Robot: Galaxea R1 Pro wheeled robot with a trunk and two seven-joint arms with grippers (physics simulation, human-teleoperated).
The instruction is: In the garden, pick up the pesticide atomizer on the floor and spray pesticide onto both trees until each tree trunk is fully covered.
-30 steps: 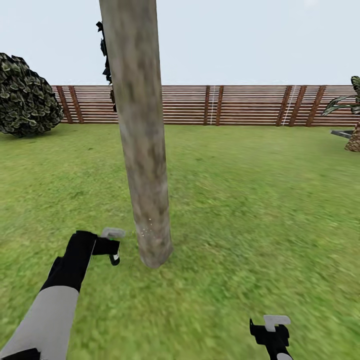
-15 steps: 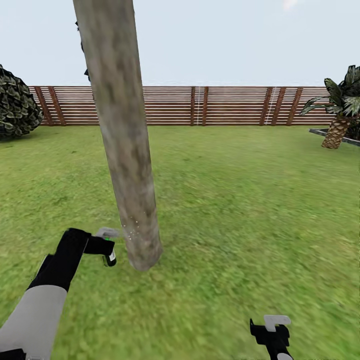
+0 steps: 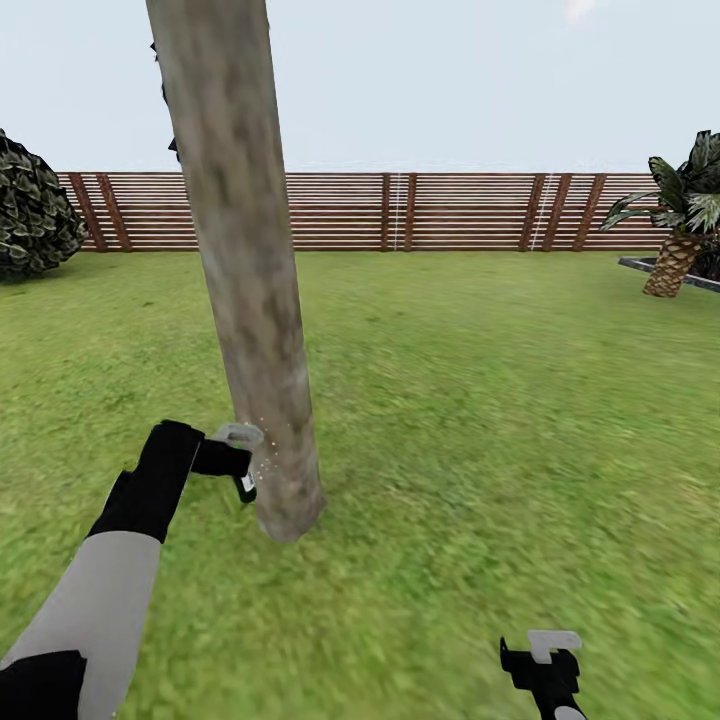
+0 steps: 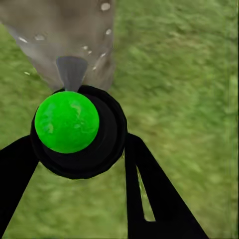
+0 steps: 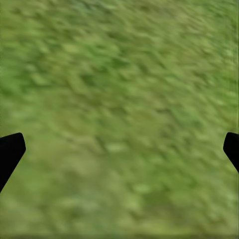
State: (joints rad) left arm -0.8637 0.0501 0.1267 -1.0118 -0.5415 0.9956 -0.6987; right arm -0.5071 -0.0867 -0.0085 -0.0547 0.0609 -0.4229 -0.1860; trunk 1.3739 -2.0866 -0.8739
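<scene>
One tree trunk (image 3: 250, 300), beige-grey and mottled, rises from the lawn left of centre in the head view. My left gripper (image 3: 240, 470) is low beside the trunk's left side, shut on the pesticide atomizer (image 3: 246, 487). In the left wrist view the atomizer's round green top (image 4: 67, 122) sits in a black collar between my two black fingers (image 4: 149, 194). Its grey nozzle (image 4: 72, 72) points at the trunk (image 4: 59, 30), which carries white droplets. My right gripper (image 3: 545, 665) hangs open over grass near the bottom edge, with its fingertips (image 5: 10, 154) far apart.
Green lawn stretches to a brown slatted fence (image 3: 400, 210). A dark round shrub (image 3: 30, 215) stands at the far left. A short palm (image 3: 680, 235) stands at the far right beside a dark raised edge (image 3: 650, 268).
The view shifted a second ago, then held still. Since half a second ago my left gripper has risen and moved right with the atomizer, closer to the trunk. The right arm has not moved.
</scene>
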